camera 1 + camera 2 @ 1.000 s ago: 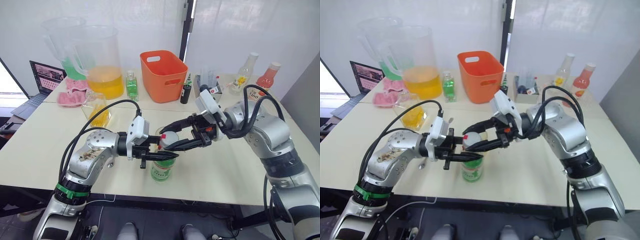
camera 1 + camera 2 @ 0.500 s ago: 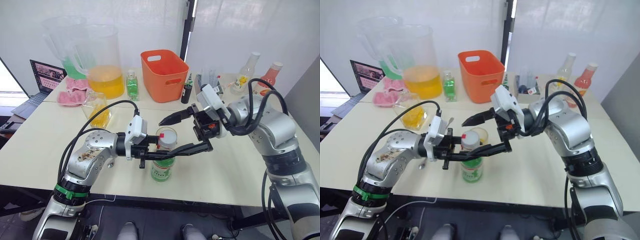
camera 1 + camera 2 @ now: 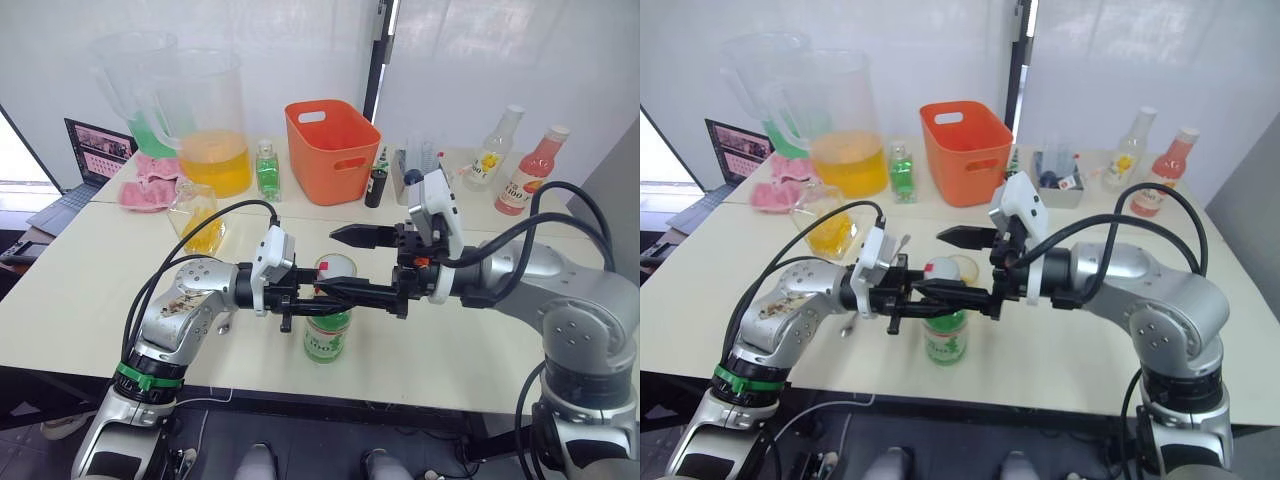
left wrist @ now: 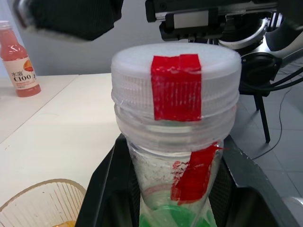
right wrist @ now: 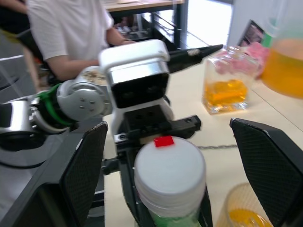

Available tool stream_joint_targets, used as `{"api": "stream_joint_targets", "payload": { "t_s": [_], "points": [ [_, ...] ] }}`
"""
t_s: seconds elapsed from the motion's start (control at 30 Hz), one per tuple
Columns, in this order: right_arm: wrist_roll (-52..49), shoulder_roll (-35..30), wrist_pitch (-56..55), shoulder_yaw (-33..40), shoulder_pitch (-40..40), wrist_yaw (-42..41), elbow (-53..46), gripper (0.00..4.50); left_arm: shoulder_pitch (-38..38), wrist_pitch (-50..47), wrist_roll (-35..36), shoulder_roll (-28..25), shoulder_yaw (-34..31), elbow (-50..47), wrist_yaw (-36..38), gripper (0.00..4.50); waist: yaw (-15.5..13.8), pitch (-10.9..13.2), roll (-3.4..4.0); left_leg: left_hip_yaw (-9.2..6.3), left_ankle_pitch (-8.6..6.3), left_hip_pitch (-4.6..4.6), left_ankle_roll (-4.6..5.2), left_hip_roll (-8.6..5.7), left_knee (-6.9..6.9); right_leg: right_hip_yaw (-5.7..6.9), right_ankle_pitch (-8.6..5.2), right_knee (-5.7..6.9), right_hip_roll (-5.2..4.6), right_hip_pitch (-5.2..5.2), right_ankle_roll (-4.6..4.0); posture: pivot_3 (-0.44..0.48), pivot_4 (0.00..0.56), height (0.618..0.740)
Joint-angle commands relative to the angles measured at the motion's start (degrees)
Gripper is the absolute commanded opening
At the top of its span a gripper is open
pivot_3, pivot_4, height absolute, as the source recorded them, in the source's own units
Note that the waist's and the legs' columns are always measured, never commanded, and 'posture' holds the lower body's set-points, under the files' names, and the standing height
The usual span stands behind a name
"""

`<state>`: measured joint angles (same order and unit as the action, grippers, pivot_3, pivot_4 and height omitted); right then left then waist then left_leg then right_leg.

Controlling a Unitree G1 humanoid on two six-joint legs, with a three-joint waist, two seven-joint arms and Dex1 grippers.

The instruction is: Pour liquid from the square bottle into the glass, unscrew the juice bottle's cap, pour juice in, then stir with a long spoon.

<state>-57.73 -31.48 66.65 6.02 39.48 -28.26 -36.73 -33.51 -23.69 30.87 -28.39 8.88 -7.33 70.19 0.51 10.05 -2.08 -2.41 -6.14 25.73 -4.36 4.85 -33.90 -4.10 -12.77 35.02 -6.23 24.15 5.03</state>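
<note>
Juice bottle (image 3: 327, 330) is standing upright on the desk (image 3: 90, 290) near its front edge: clear ribbed plastic, green label, white ridged cap (image 4: 176, 75) with red tape. Left end effector (image 3: 300, 303) is clamping the bottle neck just under the cap. Right end effector (image 3: 345, 265) is gaping wide, black fingers straddling the cap, not touching. Ribbed glass (image 3: 335, 268) with yellow liquid is sitting just behind the bottle.

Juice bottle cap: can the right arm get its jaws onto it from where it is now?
Probably yes. The right gripper is open with one jaw on each side of the white cap, nothing between, while the left gripper clamps the bottle's neck below.
</note>
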Motion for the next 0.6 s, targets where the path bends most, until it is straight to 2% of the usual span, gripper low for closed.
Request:
{"api": "stream_joint_targets", "payload": {
  "t_s": [0.03,0.17,0.47,0.6],
  "points": [
    [-4.3,0.2,2.5,2.7,-0.3,7.5,-3.5,4.38,0.4,-0.5,-0.8,0.5,2.6,1.3,1.6,1.27,0.0,0.0,0.0,0.0,0.0,0.0,0.0,0.0,0.0,0.0,0.0,0.0,0.0,0.0,0.0,0.0,0.15,0.74],
    [-5.7,-0.1,3.8,2.0,-1.1,12.8,-4.8,4.38,0.1,0.1,-1.5,0.7,3.0,2.2,2.2,1.27,0.0,0.0,0.0,-0.01,0.0,0.01,0.01,0.0,0.0,-0.01,0.0,-0.02,0.0,-0.01,-0.01,0.0,0.15,0.74],
    [-7.6,-0.9,2.1,0.4,-3.3,15.9,-6.4,4.38,-0.2,0.3,-1.8,0.6,3.0,2.3,2.6,1.27,0.0,0.0,0.0,-0.04,0.01,0.05,0.02,0.0,0.0,0.0,-0.01,-0.02,0.0,0.0,-0.02,0.0,0.15,0.74],
    [-8.3,-0.8,1.2,-0.2,-4.0,16.1,-6.6,3.2,-0.2,0.1,-1.8,0.4,2.9,1.9,2.6,1.27,0.0,0.0,0.0,-0.06,0.01,0.07,0.02,0.0,0.0,0.0,-0.01,-0.02,0.0,0.01,-0.02,0.0,0.15,0.74]
  ]
}}
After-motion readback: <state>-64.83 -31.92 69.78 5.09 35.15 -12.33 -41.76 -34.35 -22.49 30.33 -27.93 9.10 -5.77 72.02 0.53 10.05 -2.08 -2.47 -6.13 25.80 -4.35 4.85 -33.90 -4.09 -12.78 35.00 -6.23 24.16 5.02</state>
